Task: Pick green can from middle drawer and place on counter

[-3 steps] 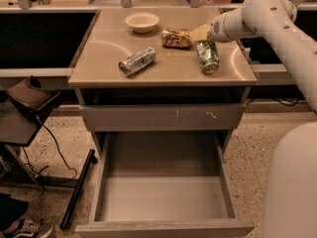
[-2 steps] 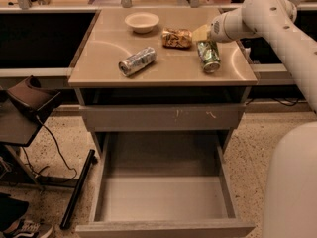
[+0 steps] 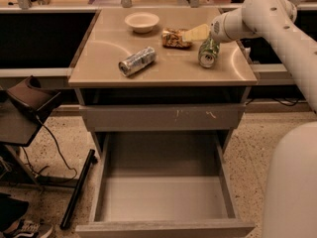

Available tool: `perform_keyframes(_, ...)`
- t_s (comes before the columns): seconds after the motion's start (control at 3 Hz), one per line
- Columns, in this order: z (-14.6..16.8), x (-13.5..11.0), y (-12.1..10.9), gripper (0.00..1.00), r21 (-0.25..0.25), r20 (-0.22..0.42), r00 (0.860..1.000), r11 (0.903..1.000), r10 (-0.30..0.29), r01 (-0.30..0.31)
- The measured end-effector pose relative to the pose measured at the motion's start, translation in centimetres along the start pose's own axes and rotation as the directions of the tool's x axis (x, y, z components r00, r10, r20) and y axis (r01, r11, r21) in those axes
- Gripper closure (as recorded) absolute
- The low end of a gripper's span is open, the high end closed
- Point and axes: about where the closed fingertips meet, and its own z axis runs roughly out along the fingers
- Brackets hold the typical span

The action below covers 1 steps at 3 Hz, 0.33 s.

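Counter (image 3: pixel 163 68) unchanged, green can (image 3: pixel 209 52) lying there, claw (image 3: pixel 197 32) unmoved just behind it, grip unclear

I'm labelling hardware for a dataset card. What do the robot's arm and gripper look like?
The arm is smooth, glossy white, built of thick rounded tubular segments with a few small dark dots; no cables show. The gripper, above the counter beside the green can, is pale yellowish-cream and narrower than the arm.
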Motion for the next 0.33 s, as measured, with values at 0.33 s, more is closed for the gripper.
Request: perform_keyframes(0.33, 0.0, 0.0, 0.0, 0.0, 0.0, 0.0, 1.0, 1.0, 0.0, 0.0)
